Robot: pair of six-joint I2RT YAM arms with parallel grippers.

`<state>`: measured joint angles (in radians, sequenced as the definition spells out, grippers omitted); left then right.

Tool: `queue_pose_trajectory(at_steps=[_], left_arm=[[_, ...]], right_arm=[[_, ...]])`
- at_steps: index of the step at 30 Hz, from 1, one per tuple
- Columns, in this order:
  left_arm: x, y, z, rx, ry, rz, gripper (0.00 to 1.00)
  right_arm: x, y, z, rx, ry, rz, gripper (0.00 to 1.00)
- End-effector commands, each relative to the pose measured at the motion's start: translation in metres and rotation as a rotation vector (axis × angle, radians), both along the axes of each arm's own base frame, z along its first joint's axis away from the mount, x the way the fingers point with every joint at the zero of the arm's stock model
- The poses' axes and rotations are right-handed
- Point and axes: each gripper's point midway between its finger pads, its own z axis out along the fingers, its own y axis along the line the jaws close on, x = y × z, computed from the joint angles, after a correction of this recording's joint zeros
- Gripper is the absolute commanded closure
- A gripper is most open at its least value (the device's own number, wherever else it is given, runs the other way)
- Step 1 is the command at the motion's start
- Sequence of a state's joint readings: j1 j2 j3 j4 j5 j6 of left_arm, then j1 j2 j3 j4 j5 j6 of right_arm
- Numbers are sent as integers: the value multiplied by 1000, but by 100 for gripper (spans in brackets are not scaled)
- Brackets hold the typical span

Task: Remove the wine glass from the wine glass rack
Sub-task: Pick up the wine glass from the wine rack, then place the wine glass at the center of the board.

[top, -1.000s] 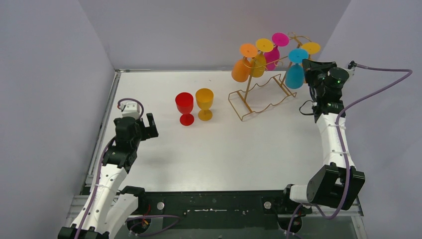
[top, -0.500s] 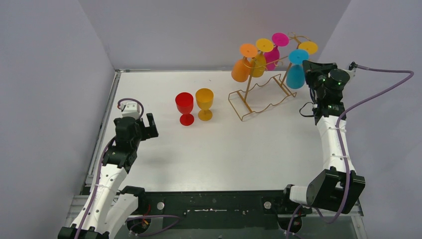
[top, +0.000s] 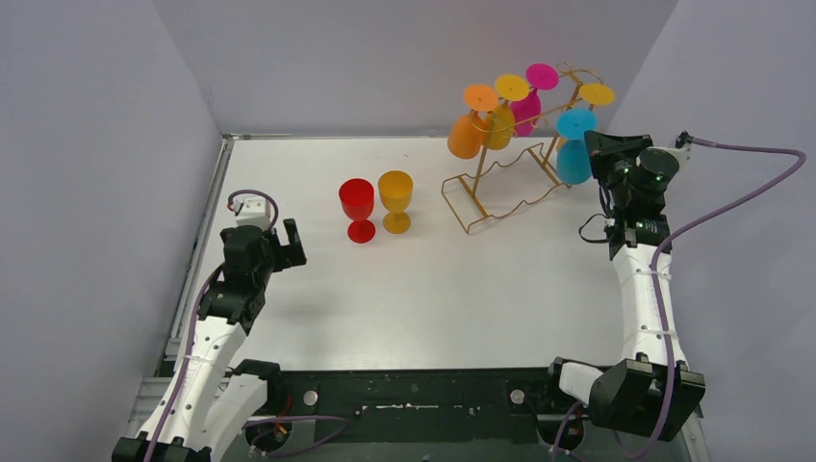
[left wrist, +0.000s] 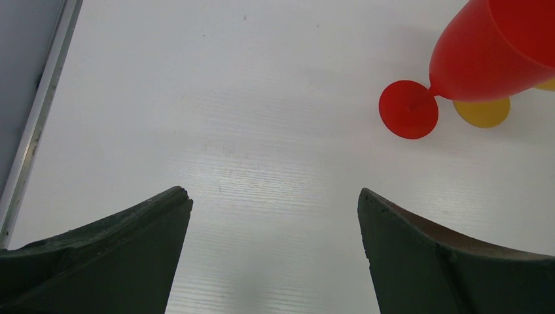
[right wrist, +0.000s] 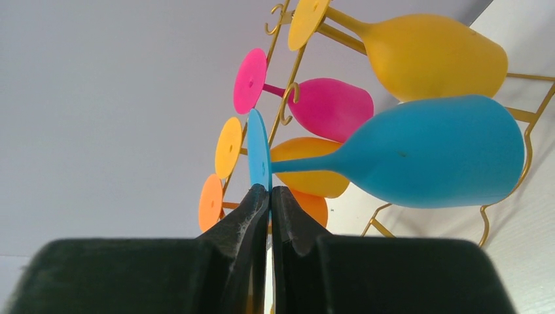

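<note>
On the white counter (top: 433, 289) the gold-yellow wire wine glass rack (top: 479, 171) has stayed where it was, but your right arm (top: 645, 279) has eased back about level from the rack's right end over the last second. The blue plastic wine glass (top: 574, 159) has come with it. That glass hung mouth-down with its round foot up by the rack's top bar. Now the foot sits nearer you and just off the bar's right end, which uncovers the foot of the yellow plastic glass (top: 598, 93) hanging behind it. In the wrist view your right hand (right wrist: 269, 191) is clamped on the thin rim of the blue foot, its fingers pressed nearly flat together with only the disc between them. The stem and bowl reach out sideways in front of the rack's hooks, and no wire shows around the stem. I judge the glass to be just free of its hook, or very nearly. The hook it left is hard to pick out, so check that before you swing away. An edge grip on a slim disc twists easily, so carry it slowly. Your left hand (left wrist: 271, 194), well off to the rack's near left, stands spread wide and empty, facing the red plastic goblet (left wrist: 484, 52) upright on the counter.
</note>
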<state>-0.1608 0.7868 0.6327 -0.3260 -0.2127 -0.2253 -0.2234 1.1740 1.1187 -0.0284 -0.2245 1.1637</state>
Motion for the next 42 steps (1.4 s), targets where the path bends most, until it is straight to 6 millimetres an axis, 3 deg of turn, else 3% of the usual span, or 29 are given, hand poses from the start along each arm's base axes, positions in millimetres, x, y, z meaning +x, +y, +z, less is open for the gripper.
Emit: queue_pose_trajectory(at_steps=[1, 10, 17, 22, 25, 30, 34, 42], left_arm=[[4, 3, 12, 3, -33, 10, 3], [4, 0, 13, -23, -33, 14, 3], [4, -2, 12, -20, -24, -2, 3], [1, -6, 33, -15, 8, -31, 3], [-2, -34, 48, -111, -32, -160, 3], [-9, -94, 77, -300, -96, -456, 2], [-35, -150, 94, -479, -63, -812, 3], [-59, -197, 127, -591, -157, -1034, 6]], right_arm=[[-14, 1, 14, -63, -34, 10, 100], [-36, 20, 19, -136, -55, 101, 100], [-63, 42, -1, -160, -15, 195, 100], [-71, 64, -21, -173, -20, 285, 100], [-72, 81, -33, -196, -16, 359, 100], [-71, 130, -48, -225, -14, 562, 100], [-76, 173, -56, -272, -26, 708, 100], [-101, 262, -48, -372, -185, 991, 100]])
